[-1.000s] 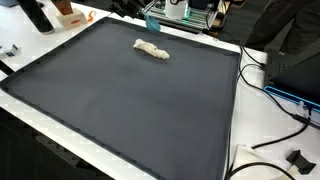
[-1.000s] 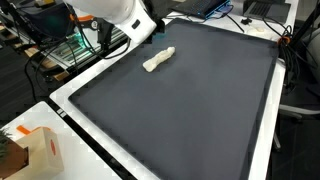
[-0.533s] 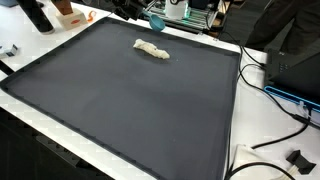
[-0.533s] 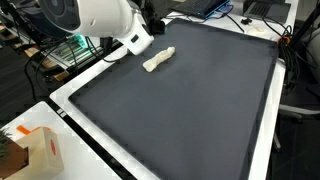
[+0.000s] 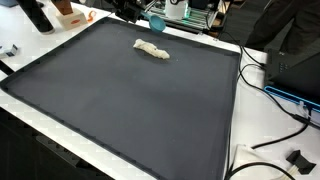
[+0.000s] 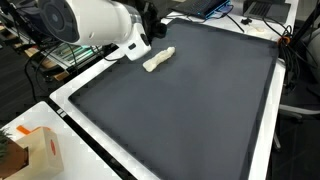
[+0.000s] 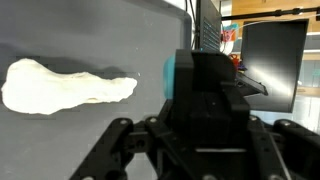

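Wrist view: the gripper [image 7: 203,150] looms up blurred and dark, and its fingertips show near the middle, but there's no telling how the jaws stand. In an exterior view the top edge clips it [image 5: 130,8]. The arm [image 6: 95,22] covers part of the mat's [image 6: 190,110] edge. The white lump [image 7: 62,85] is too soft-edged to tell its material.

You have bright, even light in both exterior views; the black mat [image 5: 130,100] shows faint sheen and hardly any shadow. In your wrist view the end effector [image 7: 205,140] looms dark and soft-focused.
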Tool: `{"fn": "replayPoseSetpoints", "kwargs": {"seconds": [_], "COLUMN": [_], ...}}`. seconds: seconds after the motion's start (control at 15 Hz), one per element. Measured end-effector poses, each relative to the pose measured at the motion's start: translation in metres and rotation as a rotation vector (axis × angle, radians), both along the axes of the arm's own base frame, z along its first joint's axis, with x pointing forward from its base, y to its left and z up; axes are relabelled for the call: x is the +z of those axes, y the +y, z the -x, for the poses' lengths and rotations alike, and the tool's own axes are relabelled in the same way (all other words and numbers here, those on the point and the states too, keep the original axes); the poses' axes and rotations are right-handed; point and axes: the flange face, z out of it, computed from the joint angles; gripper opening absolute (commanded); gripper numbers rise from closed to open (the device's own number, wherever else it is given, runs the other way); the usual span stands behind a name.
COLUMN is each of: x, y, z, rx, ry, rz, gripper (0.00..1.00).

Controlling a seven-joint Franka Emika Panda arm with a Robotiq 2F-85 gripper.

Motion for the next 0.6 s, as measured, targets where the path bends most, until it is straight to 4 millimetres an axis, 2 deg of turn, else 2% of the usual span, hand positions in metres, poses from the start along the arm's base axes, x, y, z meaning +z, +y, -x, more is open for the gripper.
{"fn": "replayPoseSetpoints", "kwargs": {"seconds": [0.6], "x": [0.0053], "y": [-0.0062], "z": [0.0005], "rx": [-0.125], "ry": [0.187], "rz": [0.031], "gripper": [0.25]}}
